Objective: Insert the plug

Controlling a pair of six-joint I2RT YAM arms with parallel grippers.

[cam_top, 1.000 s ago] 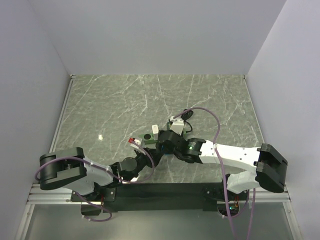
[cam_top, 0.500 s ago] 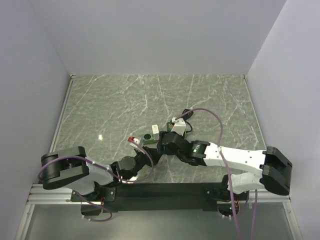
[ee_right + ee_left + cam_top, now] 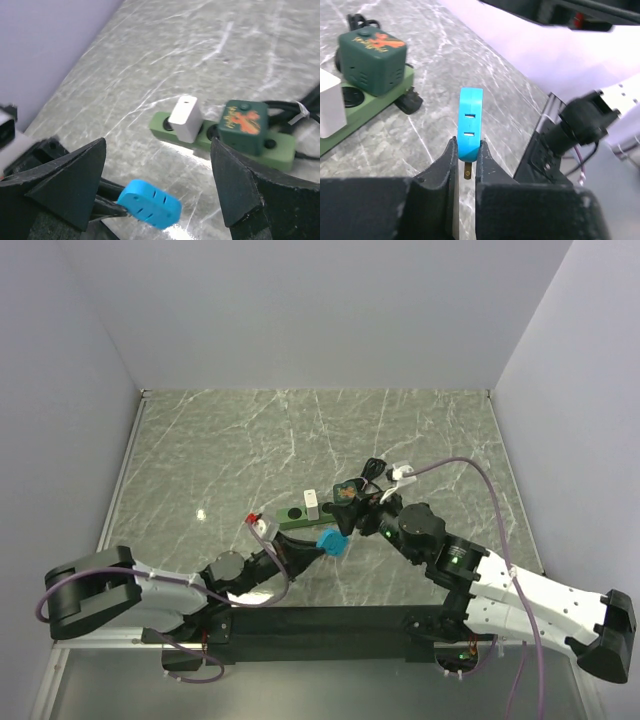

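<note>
A blue plug is pinched at its lower end between the fingers of my left gripper, which is shut on it. A brass prong shows between the jaws, and the plug is held above the table. The green power strip lies just beyond. It carries a white charger and a dark green cube adapter. My right gripper stands wide open above the plug, holding nothing.
A black cable coil lies behind the strip's right end. Pale walls enclose the marbled table on three sides. The black base rail runs along the near edge.
My left gripper has shut on the blue plug. My right gripper has opened wider, let go of it and drawn back to the right. The plug now shows between the arms.
</note>
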